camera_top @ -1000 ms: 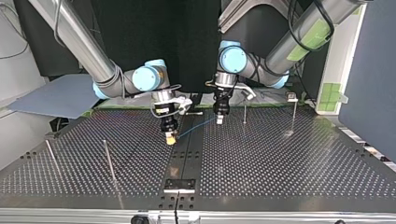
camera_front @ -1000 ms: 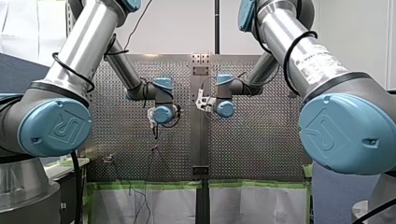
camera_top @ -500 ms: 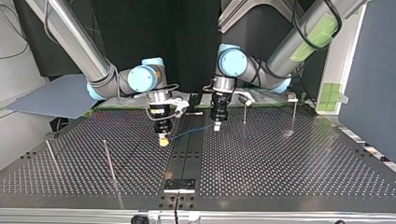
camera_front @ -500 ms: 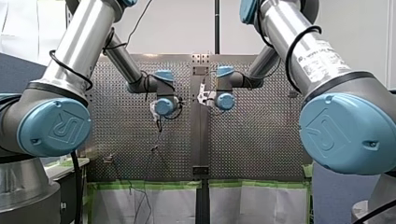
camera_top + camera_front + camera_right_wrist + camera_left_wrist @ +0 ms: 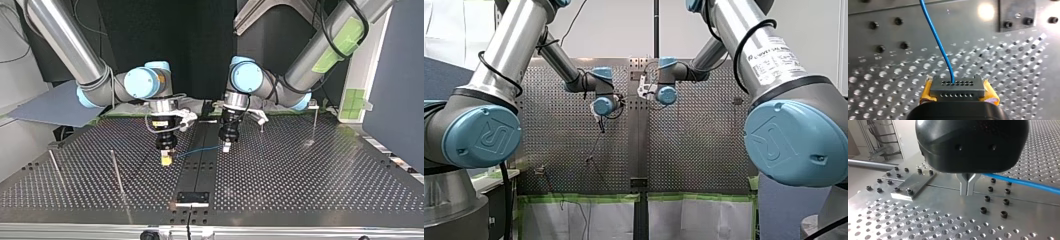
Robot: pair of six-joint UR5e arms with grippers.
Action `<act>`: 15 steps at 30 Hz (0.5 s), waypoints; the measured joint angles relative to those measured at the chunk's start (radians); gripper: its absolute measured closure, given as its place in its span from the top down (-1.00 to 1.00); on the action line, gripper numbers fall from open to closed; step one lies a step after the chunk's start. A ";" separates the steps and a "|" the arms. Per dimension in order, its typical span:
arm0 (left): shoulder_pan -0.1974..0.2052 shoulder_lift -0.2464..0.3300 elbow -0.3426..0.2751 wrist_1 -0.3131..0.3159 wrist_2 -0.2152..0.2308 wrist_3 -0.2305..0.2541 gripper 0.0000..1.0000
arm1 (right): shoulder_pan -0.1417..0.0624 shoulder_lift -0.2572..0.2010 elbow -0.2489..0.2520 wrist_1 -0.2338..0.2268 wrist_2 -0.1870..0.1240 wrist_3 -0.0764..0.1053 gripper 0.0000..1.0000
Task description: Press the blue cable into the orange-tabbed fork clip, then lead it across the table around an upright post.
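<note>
Cable (image 5: 197, 150) is off the table (image 5: 300, 180), stretched as a short span between my two grippers above the middle strip. My left gripper (image 5: 967, 188) has its metal fingers (image 5: 964, 184) pressed together on one end, and the blue line goes away sideways from them. My right gripper (image 5: 958, 87) holds the orange-tabbed clip at the other end, with the cable running straight ahead of it.

I see the blue cable in the orange-tabbed clip, so I take it that the pressing is done. My judgement is that the leading part is in hand but not finished, because the cable goes around no post yet.

In the top view, the near post (image 5: 116, 172) stands at about 9 o'clock from my right gripper, well apart. A second post (image 5: 54, 167) is further out at the same hour. A third post (image 5: 315, 122) stands at about 3 o'clock from my left gripper. A small plate (image 5: 192, 197) lies at 6 o'clock from the span. Nothing stands between the cable and the near post, as far as I see.
</note>
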 joint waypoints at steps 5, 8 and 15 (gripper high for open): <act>0.000 0.000 0.020 -0.013 0.010 -0.015 -1.00 | -0.004 -0.033 0.000 0.007 0.013 0.000 -1.00; -0.002 0.000 0.043 -0.027 0.017 -0.021 -1.00 | -0.008 -0.053 0.000 0.008 0.016 0.001 -1.00; -0.006 0.000 0.089 -0.059 0.022 -0.025 -1.00 | -0.014 -0.079 0.000 0.010 0.019 0.004 -1.00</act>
